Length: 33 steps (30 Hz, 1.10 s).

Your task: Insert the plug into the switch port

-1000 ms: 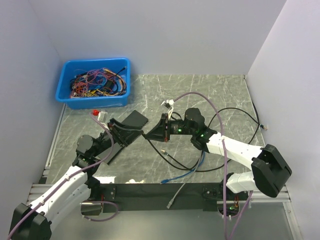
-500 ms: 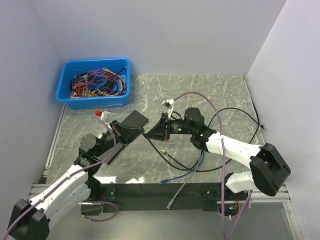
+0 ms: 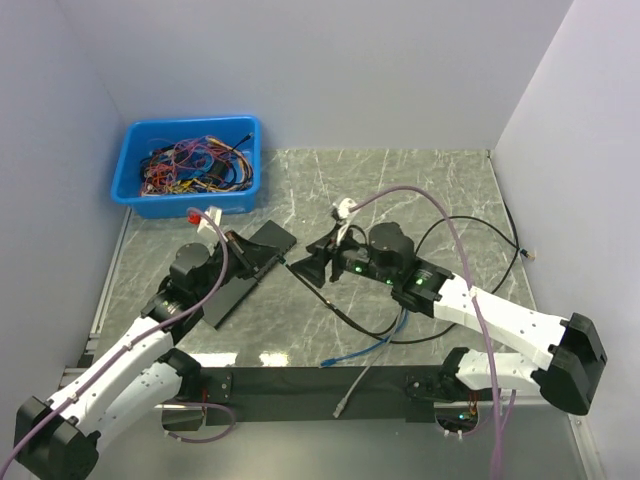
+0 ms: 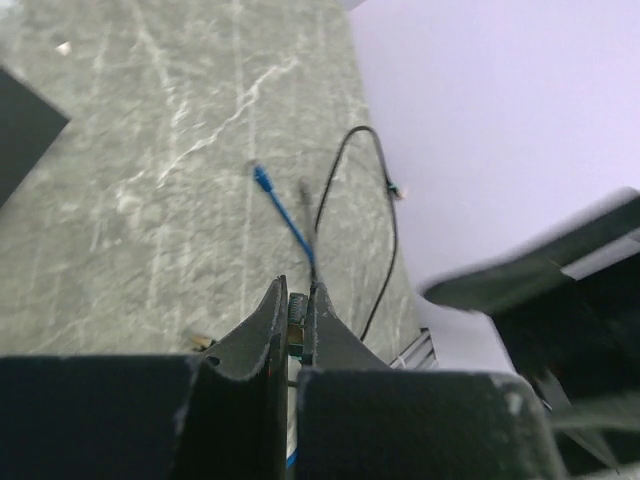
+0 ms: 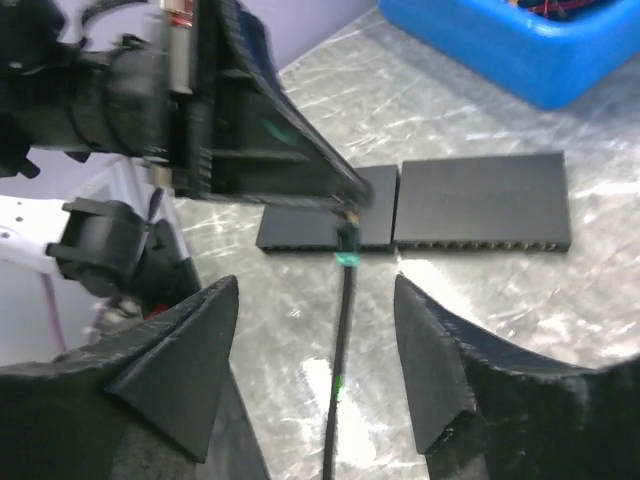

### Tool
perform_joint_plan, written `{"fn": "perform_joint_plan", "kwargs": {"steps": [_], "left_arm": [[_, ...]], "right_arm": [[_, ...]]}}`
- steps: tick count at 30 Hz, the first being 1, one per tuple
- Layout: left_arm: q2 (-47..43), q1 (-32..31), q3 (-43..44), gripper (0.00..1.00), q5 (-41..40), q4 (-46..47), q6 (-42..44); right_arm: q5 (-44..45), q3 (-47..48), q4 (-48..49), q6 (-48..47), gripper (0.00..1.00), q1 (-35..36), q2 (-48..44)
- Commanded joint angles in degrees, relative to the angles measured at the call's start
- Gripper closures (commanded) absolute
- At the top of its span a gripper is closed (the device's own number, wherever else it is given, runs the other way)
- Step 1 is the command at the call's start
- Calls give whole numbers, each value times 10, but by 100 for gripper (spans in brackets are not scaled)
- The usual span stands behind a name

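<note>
Marble table (image 3: 400,190) walled on three sides, near side open.
Closed left gripper (image 4: 297,293) pinches the plug (image 5: 347,238); right gripper (image 5: 312,290) spread wide, fingers flanking the plug, clear of it.

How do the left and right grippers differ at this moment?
The left gripper is shut on the plug; the right gripper stands open, holding nothing. The black cable hangs from the left gripper but passes free between the right gripper's fingers. Both hover above the table.

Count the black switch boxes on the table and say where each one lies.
2. The first switch box lies towards the blue bin. The second switch box lies right beside it, partly under the left gripper. Others could hide beneath the arms.
</note>
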Motion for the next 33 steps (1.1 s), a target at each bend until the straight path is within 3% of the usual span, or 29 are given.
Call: {"fn": "perform_joint_plan", "kwargs": {"steps": [1, 11, 33], "left_arm": [[12, -3, 27, 100, -22, -41, -23], [-5, -4, 27, 99, -26, -60, -20], [5, -4, 25, 99, -21, -52, -23]], "right_arm": [[125, 51, -68, -70, 34, 35, 22], [145, 93, -65, -64, 56, 53, 97], [114, 121, -53, -55, 55, 70, 155]]}}
